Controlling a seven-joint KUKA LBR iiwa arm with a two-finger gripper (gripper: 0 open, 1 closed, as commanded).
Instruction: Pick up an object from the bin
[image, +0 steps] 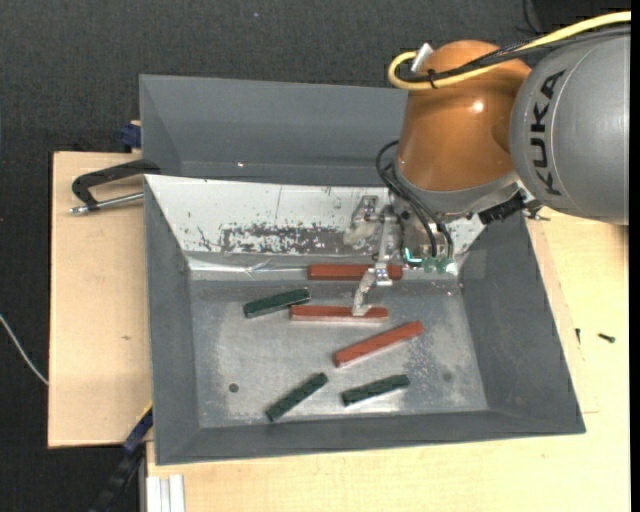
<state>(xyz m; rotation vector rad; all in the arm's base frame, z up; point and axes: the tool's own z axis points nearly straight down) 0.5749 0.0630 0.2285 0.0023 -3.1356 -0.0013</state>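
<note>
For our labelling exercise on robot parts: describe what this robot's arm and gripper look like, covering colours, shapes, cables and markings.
The arm is a rounded grey casing with black KUKA lettering. Its wrist wears a smooth, domed orange cover. A yellow cable loops over it; black cables hang beneath. The gripper is slim bare silver metal.

Robotics lab or test cell, by all signs. Marked as such by a large grey industrial robot arm (585, 110) lettered KUKA, with a smooth orange cover (460, 115) and a looped yellow cable (425, 80) at its wrist. Beneath it, a scuffed grey sheet-metal bin (170, 330) with sloped walls, holding only plain sample pieces: flat red-brown bars (377, 343) and dark green bars (296, 396), all alike in shape. Around it, dark floor (60, 60).
</note>
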